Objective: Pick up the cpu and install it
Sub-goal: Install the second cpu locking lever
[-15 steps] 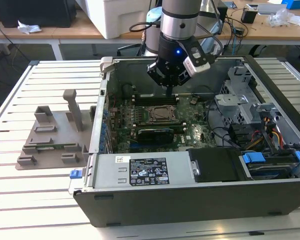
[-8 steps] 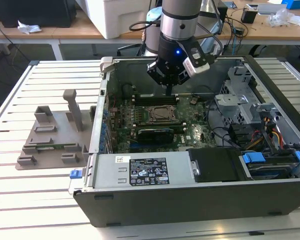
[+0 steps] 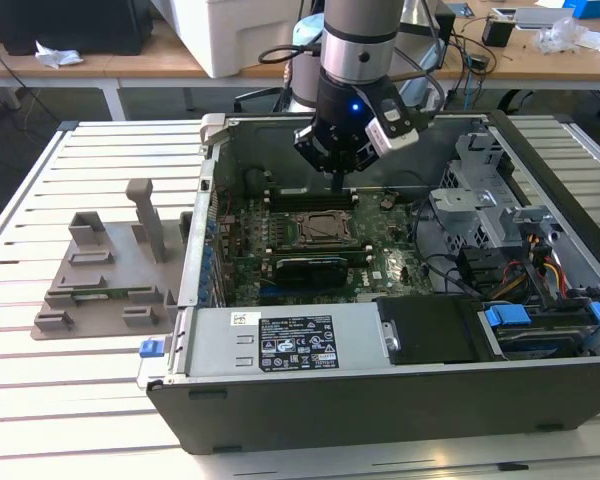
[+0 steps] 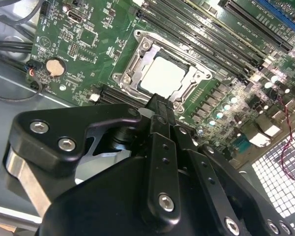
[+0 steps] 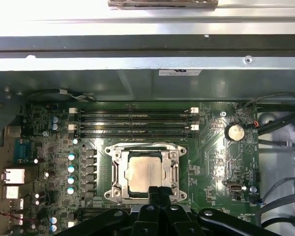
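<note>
The cpu [image 5: 143, 172] lies flat in its metal socket [image 5: 115, 174] on the green board, at the center of the first wrist view, while the gripper [image 4: 160, 105] is clenched and empty just above its edge.

A silver-grey cylindrical arm segment [image 3: 360, 30] was seen in the exterior view, joined to a black wrist housing on which a small blue light was lit. A white and black box-shaped module [image 3: 393, 127] was mounted at the side, and black cables were looped behind. In the second wrist view, the gripper [image 4: 160, 105] was made of matte black linkages studded with silver screws.
</note>
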`<state>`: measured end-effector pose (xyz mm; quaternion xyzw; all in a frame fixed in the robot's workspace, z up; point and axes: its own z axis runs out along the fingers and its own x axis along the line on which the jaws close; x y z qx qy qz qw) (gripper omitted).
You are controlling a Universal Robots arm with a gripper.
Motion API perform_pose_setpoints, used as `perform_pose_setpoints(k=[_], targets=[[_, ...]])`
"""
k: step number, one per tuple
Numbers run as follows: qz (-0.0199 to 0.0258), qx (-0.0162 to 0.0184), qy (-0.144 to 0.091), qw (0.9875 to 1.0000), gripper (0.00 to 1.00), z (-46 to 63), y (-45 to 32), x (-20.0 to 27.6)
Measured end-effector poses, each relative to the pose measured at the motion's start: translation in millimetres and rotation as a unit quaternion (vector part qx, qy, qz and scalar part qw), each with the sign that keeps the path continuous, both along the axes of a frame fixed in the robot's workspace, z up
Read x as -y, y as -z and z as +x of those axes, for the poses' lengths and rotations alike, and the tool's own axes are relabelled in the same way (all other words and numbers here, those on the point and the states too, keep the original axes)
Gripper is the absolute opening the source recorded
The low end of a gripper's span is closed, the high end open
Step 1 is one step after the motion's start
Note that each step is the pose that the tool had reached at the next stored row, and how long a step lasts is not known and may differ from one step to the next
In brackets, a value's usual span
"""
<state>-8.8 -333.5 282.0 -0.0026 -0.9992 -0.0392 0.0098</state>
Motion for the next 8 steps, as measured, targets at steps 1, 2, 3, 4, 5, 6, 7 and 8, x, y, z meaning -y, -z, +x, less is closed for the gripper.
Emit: perform_pose_setpoints(k=[1,2,3,4,5,6,7,8], targets=[[0.0,0.0,0.0,1.0,0.11,0.0,0.6,0.0],[0.0,0.0,0.0,1.0,0.11,0.0,1.3,0.0],[0.0,0.0,0.0,1.0,0.11,0.0,3.0,0.0],[-0.0001,0.0,0.0,1.0,0.11,0.0,4.1,0.0],[0.0,0.0,0.0,1.0,0.11,0.0,4.8,0.0],[-0.0001,0.0,0.0,1.0,0.11,0.0,5.8,0.0],[-0.0001,0.0,0.0,1.0,0.11,0.0,6.5,0.0],[0.0,0.0,0.0,1.0,0.11,0.0,7.3,0.0]])
